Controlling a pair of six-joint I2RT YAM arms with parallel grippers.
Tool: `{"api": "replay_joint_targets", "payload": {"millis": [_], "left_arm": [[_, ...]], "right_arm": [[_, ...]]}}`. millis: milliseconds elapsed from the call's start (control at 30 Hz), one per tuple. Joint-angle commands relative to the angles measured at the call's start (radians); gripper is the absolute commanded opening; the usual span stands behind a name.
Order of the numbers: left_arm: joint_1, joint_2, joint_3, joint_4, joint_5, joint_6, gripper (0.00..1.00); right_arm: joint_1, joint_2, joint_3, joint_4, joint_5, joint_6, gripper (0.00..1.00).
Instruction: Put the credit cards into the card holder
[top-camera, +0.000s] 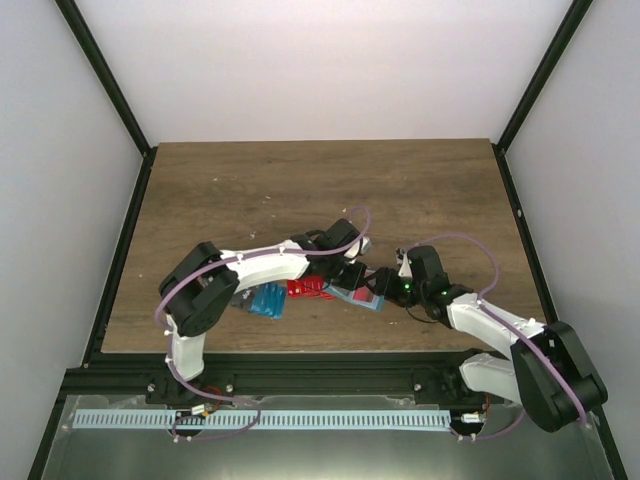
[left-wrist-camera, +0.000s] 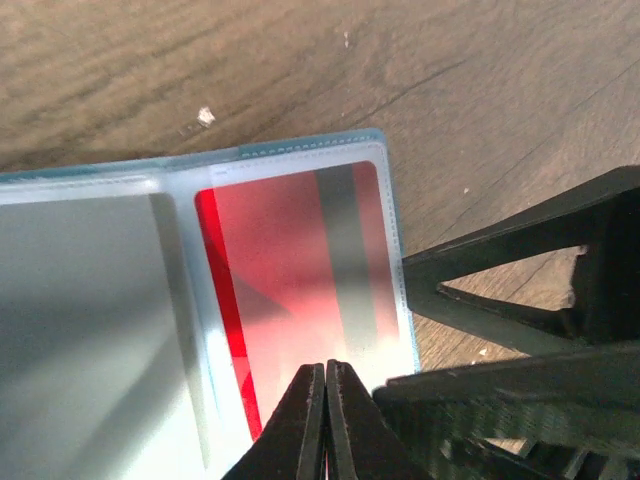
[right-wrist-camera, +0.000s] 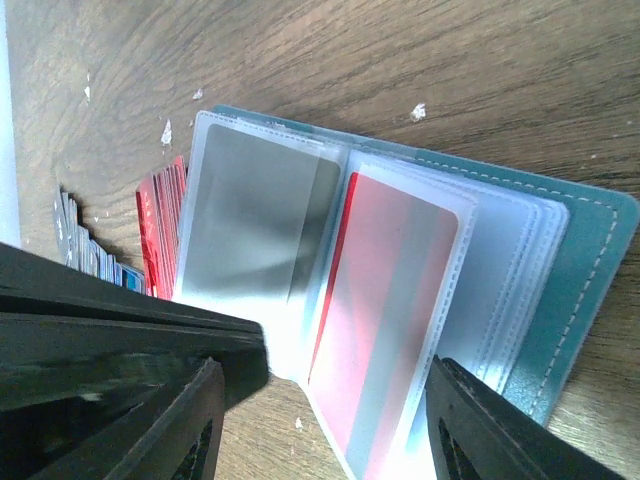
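The teal card holder (top-camera: 358, 297) lies open on the table, its clear sleeves fanned out; it also shows in the right wrist view (right-wrist-camera: 590, 260). A red credit card (left-wrist-camera: 290, 260) sits most of the way inside one sleeve, also seen in the right wrist view (right-wrist-camera: 390, 320). My left gripper (left-wrist-camera: 326, 400) is shut and empty, close to that card; it is at the table's middle in the top view (top-camera: 352, 276). My right gripper (right-wrist-camera: 330, 430) is open, its fingers on either side of the sleeve with the red card, at the holder in the top view (top-camera: 385, 285).
A stack of red cards (top-camera: 308, 289) lies just left of the holder, also in the right wrist view (right-wrist-camera: 160, 230). Blue cards (top-camera: 268, 299) lie further left, near the left arm. Darker cards (right-wrist-camera: 80, 250) lie beyond the red ones. The right gripper's fingers (left-wrist-camera: 520, 300) crowd the left wrist view.
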Motion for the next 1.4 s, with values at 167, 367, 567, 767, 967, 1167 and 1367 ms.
{"api": "replay_joint_targets", "payload": {"millis": [167, 367, 567, 767, 967, 1167, 1367], "left_arm": [[-0.001, -0.125, -0.038, 0.004, -0.037, -0.011, 0.04], [0.015, -0.183, -0.085, 0.009, -0.058, -0.011, 0.04], [0.047, -0.247, -0.144, 0.019, -0.072, -0.006, 0.04], [0.112, -0.295, -0.223, 0.03, -0.092, 0.015, 0.04], [0.153, -0.275, -0.25, 0.04, -0.124, 0.046, 0.09], [0.155, -0.203, -0.221, 0.055, -0.112, 0.065, 0.14], [0.155, -0.128, -0.192, 0.059, -0.091, 0.072, 0.2]], "right_arm": [[0.004, 0.054, 0.044, 0.065, -0.066, 0.008, 0.56], [0.006, 0.078, 0.066, 0.083, -0.088, 0.023, 0.56], [0.036, 0.138, 0.114, 0.097, -0.088, 0.036, 0.56], [0.094, 0.277, 0.203, 0.119, -0.08, 0.049, 0.56], [0.133, 0.375, 0.293, 0.112, -0.082, 0.052, 0.56], [0.133, 0.347, 0.297, 0.041, -0.015, 0.032, 0.56], [0.122, 0.236, 0.269, -0.079, 0.119, 0.011, 0.57]]}}
